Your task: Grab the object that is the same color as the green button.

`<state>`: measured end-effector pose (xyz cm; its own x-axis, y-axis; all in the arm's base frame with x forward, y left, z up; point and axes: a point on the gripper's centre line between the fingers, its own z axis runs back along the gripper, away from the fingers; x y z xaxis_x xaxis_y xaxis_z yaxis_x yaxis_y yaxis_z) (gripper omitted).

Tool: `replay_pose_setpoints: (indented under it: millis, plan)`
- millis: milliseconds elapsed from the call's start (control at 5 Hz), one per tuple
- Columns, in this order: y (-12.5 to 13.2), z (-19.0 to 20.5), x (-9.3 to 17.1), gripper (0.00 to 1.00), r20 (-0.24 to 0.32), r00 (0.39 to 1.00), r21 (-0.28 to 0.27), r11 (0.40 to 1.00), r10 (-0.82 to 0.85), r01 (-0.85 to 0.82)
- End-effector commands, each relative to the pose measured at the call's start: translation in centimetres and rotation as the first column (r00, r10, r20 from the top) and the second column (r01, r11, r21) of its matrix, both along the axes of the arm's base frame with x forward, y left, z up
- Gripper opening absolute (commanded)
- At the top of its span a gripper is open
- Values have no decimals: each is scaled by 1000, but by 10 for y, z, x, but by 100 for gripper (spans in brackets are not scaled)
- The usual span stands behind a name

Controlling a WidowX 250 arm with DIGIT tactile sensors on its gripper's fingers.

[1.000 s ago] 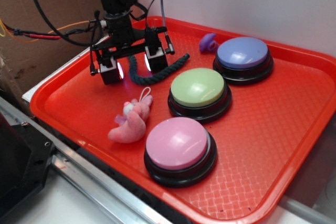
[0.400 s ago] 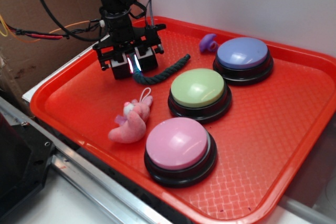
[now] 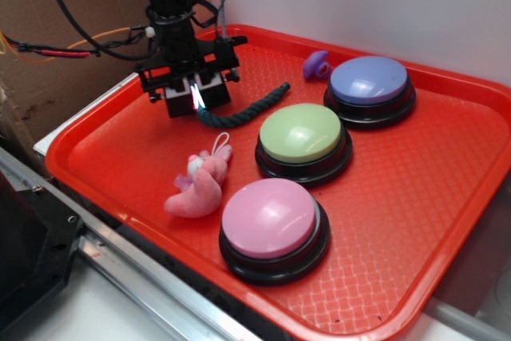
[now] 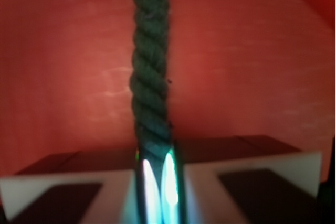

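Observation:
The dark green twisted rope point(image 3: 251, 104) lies at the back left of the red tray point(image 3: 415, 197), its far end pointing at the purple button. My gripper point(image 3: 196, 99) is shut on the rope's near end, low over the tray. In the wrist view the rope point(image 4: 150, 66) runs straight up from between the closed white fingers point(image 4: 220, 182), and the gripper point(image 4: 156, 182) pinches it tightly. The green button point(image 3: 302, 135), with a pale yellow-green dome on a black base, stands just right of the rope.
A pink-topped button point(image 3: 271, 221) stands at the tray's front, a purple-topped button point(image 3: 370, 83) at the back right with a small purple piece point(image 3: 317, 65) beside it. A pink plush toy point(image 3: 201, 184) lies in front of the gripper. A white wall stands behind.
The fingers were wide open around the rope's end a second ago. They have closed on it, and the gripper has shifted slightly to the left.

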<state>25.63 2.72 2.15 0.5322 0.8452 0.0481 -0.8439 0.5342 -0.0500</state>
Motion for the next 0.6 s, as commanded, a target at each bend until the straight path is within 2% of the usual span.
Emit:
replay_pose_setpoints:
  millis: [0,200,400]
  plan:
    - [16,111,-8,0,118,945,-2,952,-305,307]
    - [15,140,-17,0,164,899,-23,909,-407,416]
    - [8,177,-35,0,192,819,-16,833,-540,553]
